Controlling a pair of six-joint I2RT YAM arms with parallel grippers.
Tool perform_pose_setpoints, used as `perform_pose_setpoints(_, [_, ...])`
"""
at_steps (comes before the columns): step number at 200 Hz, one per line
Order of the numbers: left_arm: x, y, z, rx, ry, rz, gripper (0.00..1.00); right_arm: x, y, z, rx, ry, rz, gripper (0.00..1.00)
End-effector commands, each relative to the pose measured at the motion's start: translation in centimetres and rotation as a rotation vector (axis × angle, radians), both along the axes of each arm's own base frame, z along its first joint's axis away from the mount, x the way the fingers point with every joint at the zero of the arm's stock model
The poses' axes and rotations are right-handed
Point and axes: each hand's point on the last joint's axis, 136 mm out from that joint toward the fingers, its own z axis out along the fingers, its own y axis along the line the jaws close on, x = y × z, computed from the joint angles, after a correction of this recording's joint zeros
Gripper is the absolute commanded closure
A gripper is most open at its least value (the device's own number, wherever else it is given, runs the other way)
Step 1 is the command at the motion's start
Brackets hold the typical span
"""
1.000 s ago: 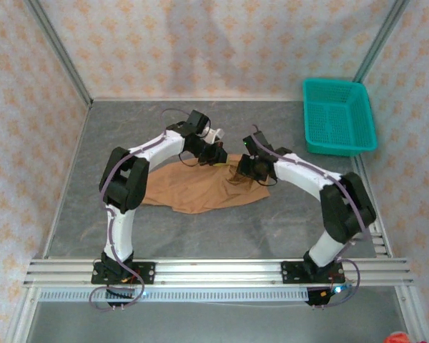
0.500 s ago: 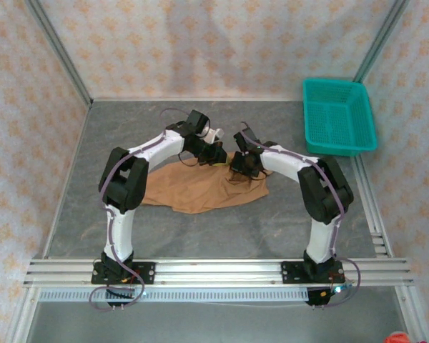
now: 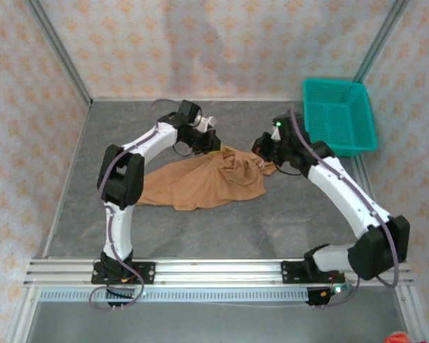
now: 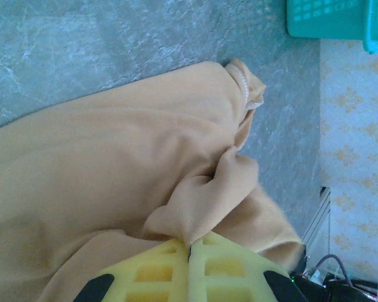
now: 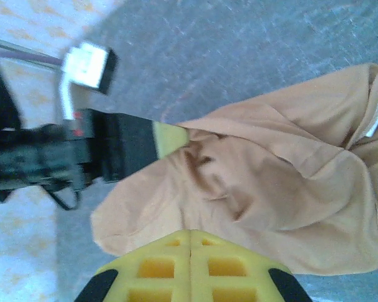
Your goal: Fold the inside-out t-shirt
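- t-shirt (image 3: 200,186): tan cloth, lying rumpled on the table (image 3: 129,128) about midway between the left and right edges and a little nearer the far edge than the near one. its near-left part lies flat. its far-right part is bunched and drawn up by the left gripper.
- t-shirt, left wrist view (image 4: 113,163): broad smooth folds, with a rolled edge showing pale stitching towards the basket side. grey table (image 4: 113,38) shows beyond it.
- t-shirt, right wrist view (image 5: 271,189): creased panel with seams. a small white label (image 5: 375,126) sits at the right edge of the view.
- left gripper (image 3: 213,146): at the far-left end of the bunched cloth. in its own view the left gripper (image 4: 189,248) has its yellow pads pressed together, with a peak of t-shirt cloth clenched at their tips.
- right gripper (image 3: 261,153): at the far-right end of the bunched cloth, facing the left one, the two well apart with cloth between them. in its own view the right gripper (image 5: 190,236) has its pads closed flat against each other. the tips are empty, held above the t-shirt.
- left gripper, seen from the right wrist (image 5: 170,138): one yellow pad on a black body, touching the far side of the cloth.
- basket (image 3: 339,118): teal mesh plastic, in the far right corner of the table, clear of the t-shirt. a corner of the basket (image 4: 327,16) shows in the left wrist view.
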Motion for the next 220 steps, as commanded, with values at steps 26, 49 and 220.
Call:
perform_pose_setpoints(26, [-1.1, 0.9, -0.9, 0.034, 0.015, 0.016, 1.0, 0.0, 0.3, -5.4, 0.012, 0.116, 0.017, 1.0])
perform_pose_setpoints(49, [-1.3, 0.9, -0.6, 0.034, 0.015, 0.009, 1.0, 0.1, 1.3, -8.5, -0.081, 0.149, 0.057, 0.91])
perform_pose_setpoints(220, [-1.2, 2.6, -2.0, 0.052, 0.05, 0.041, 0.89, 0.6, 0.9, -15.8, 0.026, 0.267, 0.074, 1.0])
